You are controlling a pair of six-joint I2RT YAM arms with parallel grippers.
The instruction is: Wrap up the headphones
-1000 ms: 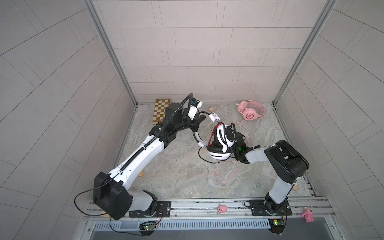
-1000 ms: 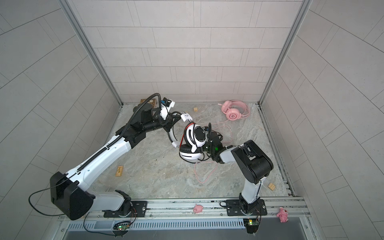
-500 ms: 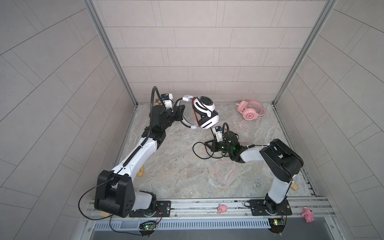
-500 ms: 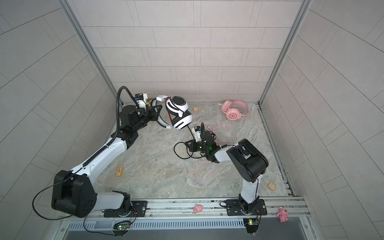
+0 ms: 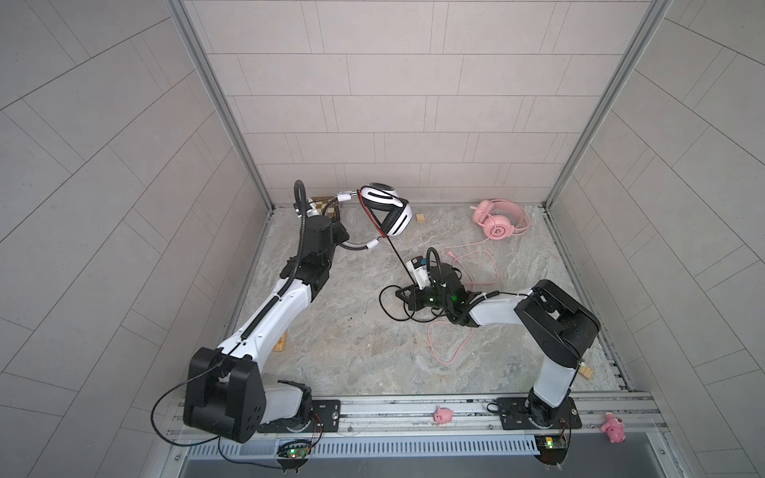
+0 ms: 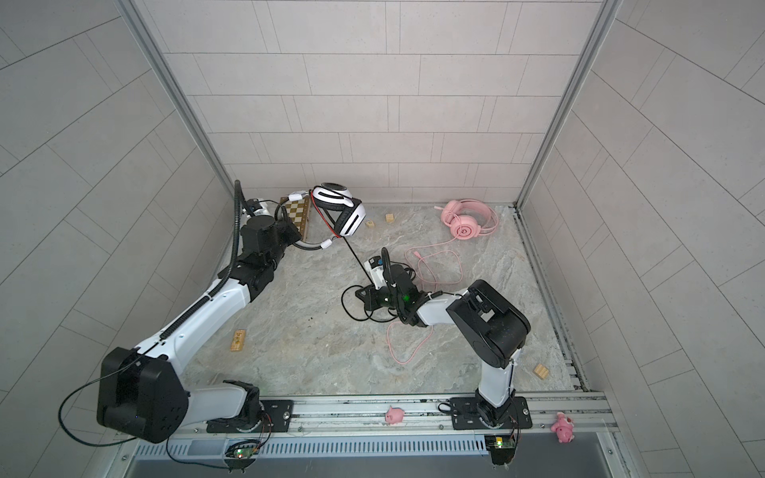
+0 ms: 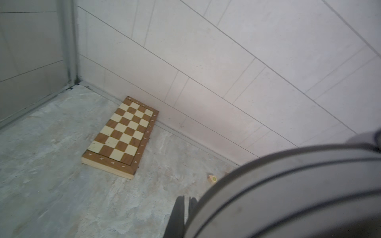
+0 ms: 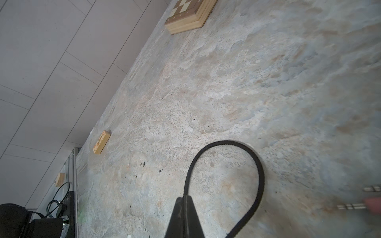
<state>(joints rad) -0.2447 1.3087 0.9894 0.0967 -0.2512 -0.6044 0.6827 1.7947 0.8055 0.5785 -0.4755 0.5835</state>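
**Headsets, 2 pcs: one aloft, one flat**

Item 1: white headset (image 5: 387, 209), held off the tabletop (image 5: 352, 343) nr back-left corner; left gripper (image 5: 340, 241) pinched shut on its headband. W/ black cord (image 5: 396, 258) pulled straight down to right gripper (image 8: 184, 203), fingers pressed together on it, slack loop beside. Item 2: pink headset (image 5: 499, 219), flat at back right, apart from both arms; pink cord (image 5: 480, 269) loose across surface.

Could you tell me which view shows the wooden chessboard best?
The left wrist view: the checkered wooden chessboard lies whole, unobstructed. The right wrist view crops it to one end; in both top views the left arm partly hides it.
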